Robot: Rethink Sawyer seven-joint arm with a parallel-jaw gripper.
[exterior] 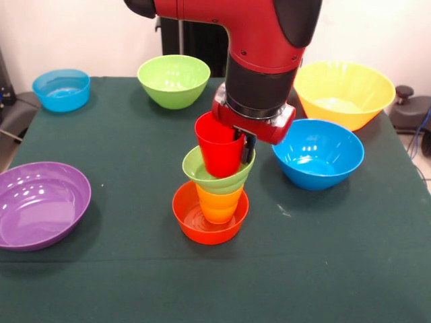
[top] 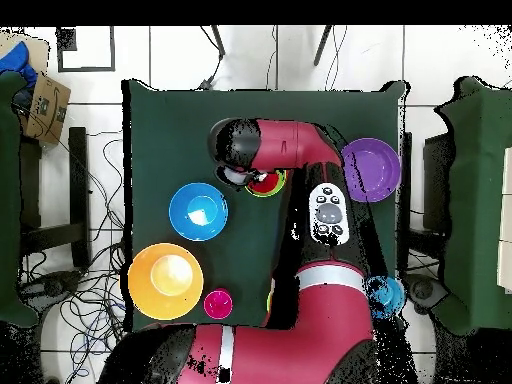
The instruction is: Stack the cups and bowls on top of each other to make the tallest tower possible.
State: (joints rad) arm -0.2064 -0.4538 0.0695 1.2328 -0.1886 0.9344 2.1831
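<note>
The tower stands mid-table: a small orange bowl (exterior: 202, 222), a yellow-orange cup (exterior: 219, 204) in it, a small green cup (exterior: 214, 176) on that, and a red cup (exterior: 218, 145) on top, slightly tilted. My gripper (exterior: 242, 149) comes down from above and is shut on the red cup's right rim, with one dark finger (exterior: 248, 149) against its right side. In the overhead view the arm covers most of the tower (top: 266, 184). The pink-magenta cup (top: 218, 303) shows only in the overhead view, near the robot's base.
A large blue bowl (exterior: 318, 153) sits close to the tower's right, with a large yellow bowl (exterior: 344, 93) behind it. A green bowl (exterior: 174, 79) and a small blue bowl (exterior: 61, 89) stand at the back. A purple bowl (exterior: 40, 204) is at the front left.
</note>
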